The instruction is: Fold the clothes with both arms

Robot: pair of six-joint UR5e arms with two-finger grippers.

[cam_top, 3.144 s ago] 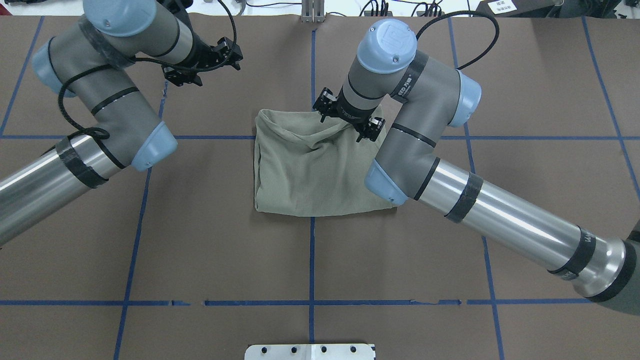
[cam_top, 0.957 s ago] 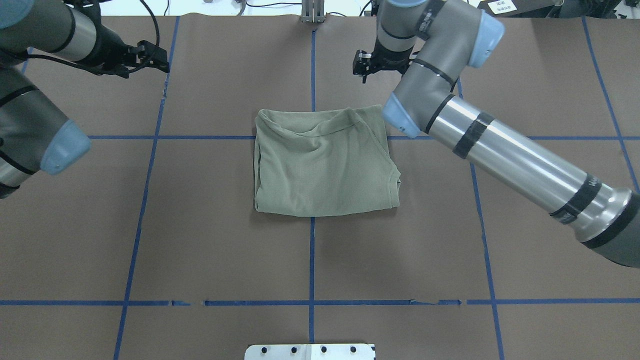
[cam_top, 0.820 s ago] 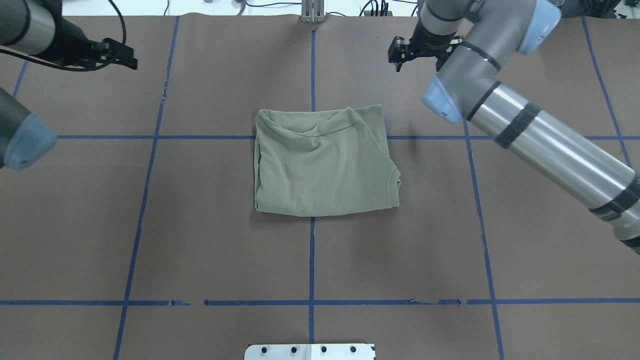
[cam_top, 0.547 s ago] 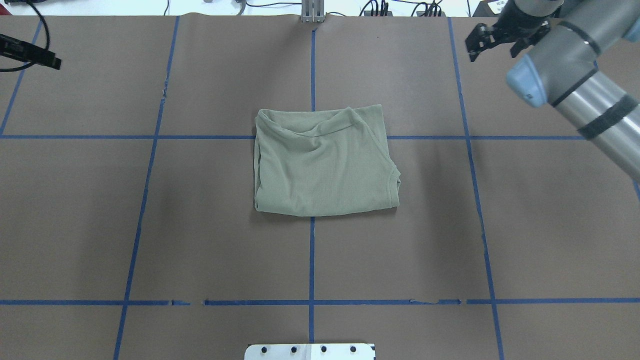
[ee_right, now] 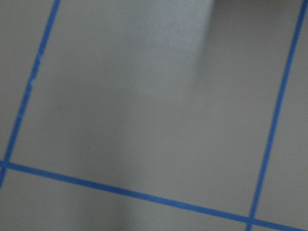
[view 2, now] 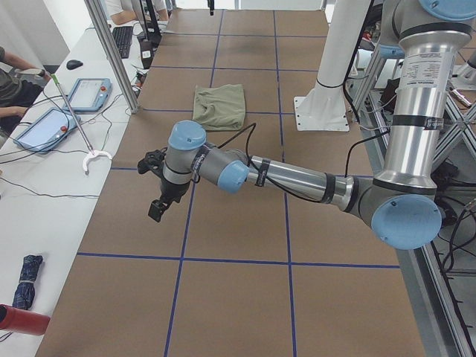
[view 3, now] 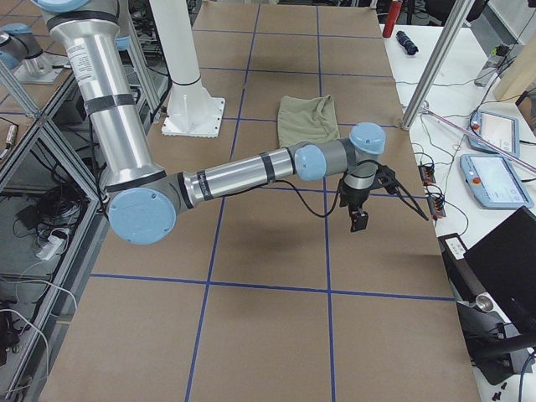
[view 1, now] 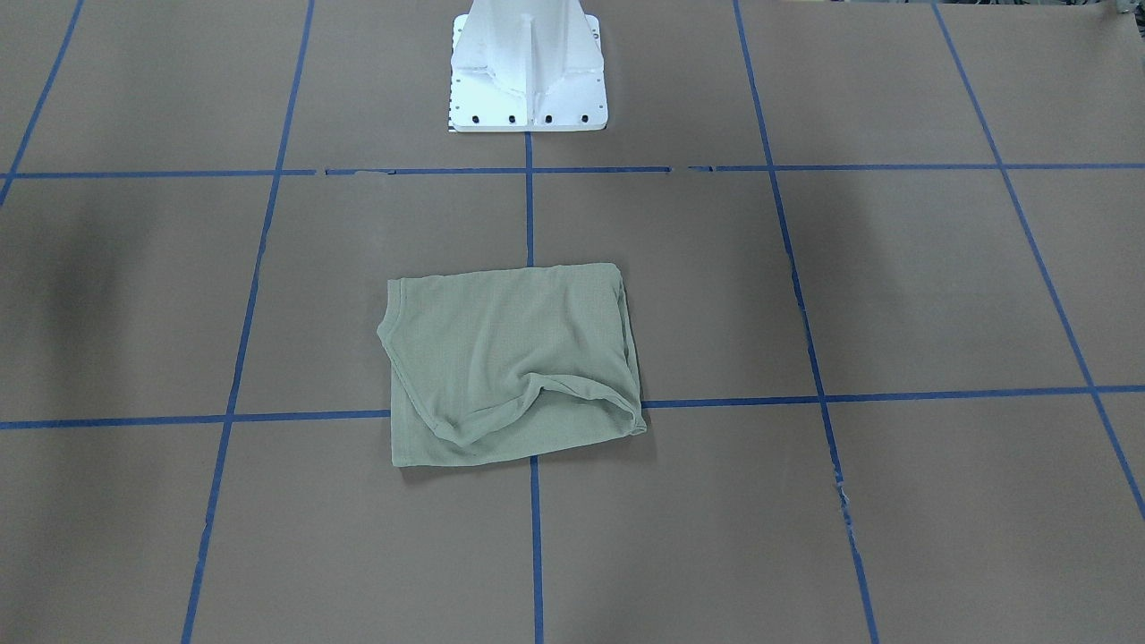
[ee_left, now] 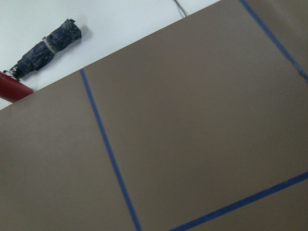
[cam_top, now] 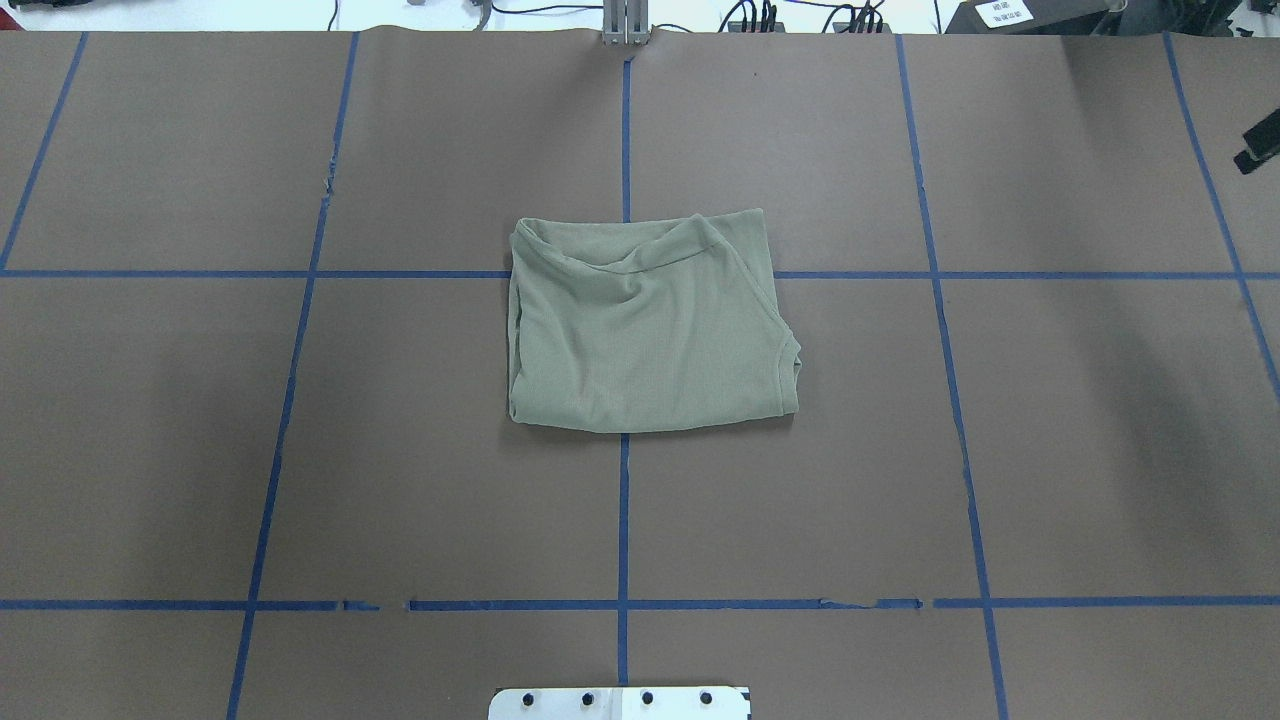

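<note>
Nearest the robot, the white pedestal (view 1: 528, 63) stands at the edge of the brown tabletop (cam_top: 300, 450), which blue tape lines (cam_top: 623, 520) rule into squares. Beyond it, at mid-table, the sage-green shirt (cam_top: 645, 325) lies flat, folded into a rough rectangle astride the centre line. A loose fold curves along the far edge.

Both arms are swung out well apart from the shirt. The left arm (view 2: 290, 175) reaches toward the table's left end, with the left fingers (view 2: 156, 210) above the tabletop. The right arm (view 3: 234, 172) does the same at the right end, with the right fingers (view 3: 358, 221) over the tabletop. Both pairs are open. A black sliver (cam_top: 1258, 150) at the overhead view's right edge is probably part of the right fingers.

Farthest off, black cables (cam_top: 800, 15) trail past the table's far edge.
</note>
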